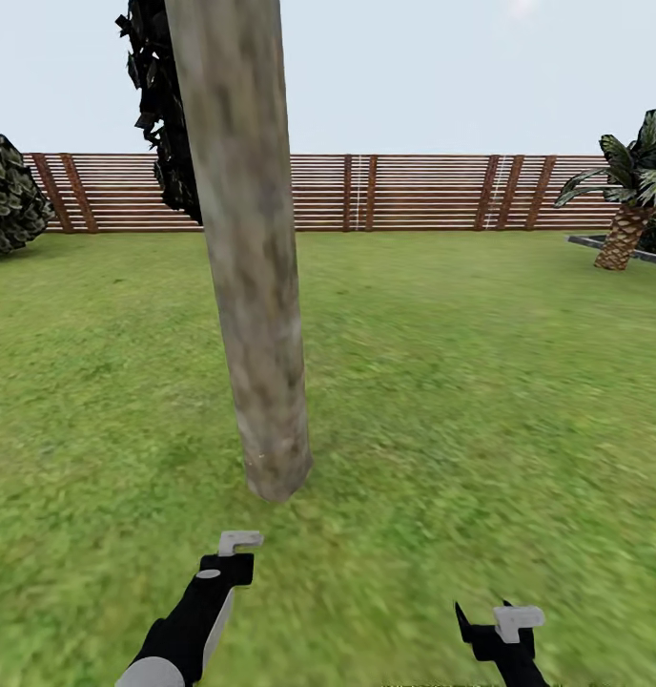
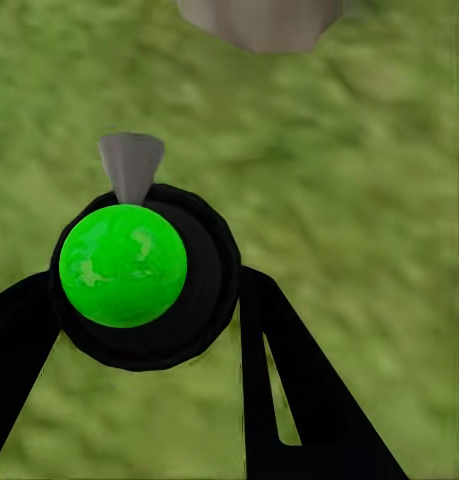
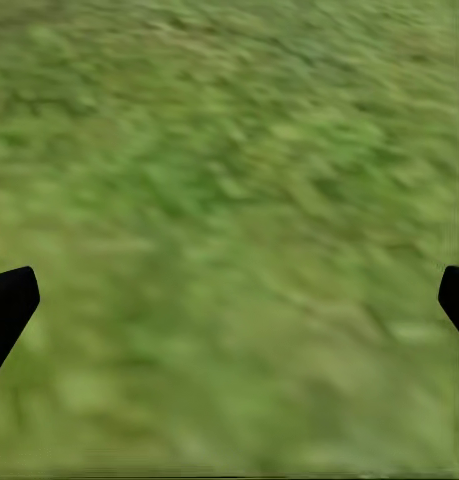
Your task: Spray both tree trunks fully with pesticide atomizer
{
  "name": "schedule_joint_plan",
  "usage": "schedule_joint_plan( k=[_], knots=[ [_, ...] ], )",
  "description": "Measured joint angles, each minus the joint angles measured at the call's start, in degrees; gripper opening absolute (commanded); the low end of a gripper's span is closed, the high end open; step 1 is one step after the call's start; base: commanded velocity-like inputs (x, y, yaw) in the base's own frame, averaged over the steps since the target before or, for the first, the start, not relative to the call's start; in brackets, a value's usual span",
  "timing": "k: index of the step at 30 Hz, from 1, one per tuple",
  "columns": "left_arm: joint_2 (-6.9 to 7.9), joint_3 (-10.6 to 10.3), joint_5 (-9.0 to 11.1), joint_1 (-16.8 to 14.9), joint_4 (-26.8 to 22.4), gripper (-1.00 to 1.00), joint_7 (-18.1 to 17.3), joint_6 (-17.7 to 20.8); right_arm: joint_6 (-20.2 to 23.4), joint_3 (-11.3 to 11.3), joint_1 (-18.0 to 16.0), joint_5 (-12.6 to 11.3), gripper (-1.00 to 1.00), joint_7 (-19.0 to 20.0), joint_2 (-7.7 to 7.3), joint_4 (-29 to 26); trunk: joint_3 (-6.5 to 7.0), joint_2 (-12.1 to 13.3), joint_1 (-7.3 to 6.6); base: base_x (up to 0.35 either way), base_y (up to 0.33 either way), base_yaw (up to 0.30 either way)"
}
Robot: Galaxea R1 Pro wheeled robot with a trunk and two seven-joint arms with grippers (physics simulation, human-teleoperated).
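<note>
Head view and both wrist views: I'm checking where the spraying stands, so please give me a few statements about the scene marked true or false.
1. The left gripper is shut on the pesticide atomizer. True.
2. The right gripper holds a second bottle. False: its fingers are spread wide with only lawn between them.
3. A thick grey-beige tree trunk stands close ahead of the robot. True.
4. The trunk rises from gravel paving. False: it rises from grass.
5. A brick wall closes the garden. False: it is a wooden slat fence.
</note>
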Motion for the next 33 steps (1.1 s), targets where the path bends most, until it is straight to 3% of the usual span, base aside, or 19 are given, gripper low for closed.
schedule_joint_plan(
  k=[4,6,9,13,23,25,28,33],
  knots=[
    [0.26,-0.08,0.11,-1.26,-0.08,-1.0,-0.62,5.43,0.0,0.0,0.0,-0.01,1.0,-0.04,0.0,0.01,0.0,0.0,0.0,0.0,0.0,-0.273],
    [0.17,-0.09,0.08,-2.57,-0.11,-1.0,-3.45,8.06,0.0,0.0,0.0,0.0,1.0,-0.07,0.0,0.05,0.0,0.0,0.0,0.0,0.0,-0.282],
    [0.39,-0.1,-0.13,-3.59,-0.09,-1.0,-4.57,10.08,0.0,0.0,0.0,-0.01,1.0,-0.08,0.0,0.08,0.0,0.0,0.0,0.0,0.0,-0.282],
    [0.48,-0.15,-0.37,-3.75,-0.09,-1.0,-4.53,10.65,0.0,0.0,0.0,-0.01,1.0,-0.02,-0.1,0.05,0.0,0.0,0.0,-0.003,-0.002,-0.223],
    [-0.32,-0.04,-0.42,-4.1,-0.12,-1.0,-4.08,10.97,0.0,0.08,0.0,0.0,1.0,0.0,-0.09,0.08,0.0,0.0,0.0,-0.104,-0.05,-0.01],
    [-0.38,0.02,-0.28,-5.98,-0.05,-1.0,-4.02,13.44,0.0,0.08,0.0,0.0,1.0,0.0,-0.09,0.1,0.0,0.0,0.0,-0.002,-0.001,0.0],
    [0.04,0.15,-0.28,-7.74,-0.03,-1.0,-4.04,16.35,0.0,0.09,0.0,0.0,1.0,0.0,-0.09,0.1,0.0,0.0,0.0,0.0,0.0,0.0],
    [1.8,0.49,-0.53,-9.8,-0.01,-1.0,-4.09,17.24,0.0,0.09,0.0,0.0,1.0,0.0,-0.07,0.16,0.0,0.0,0.0,0.0,0.0,0.0]
  ],
)
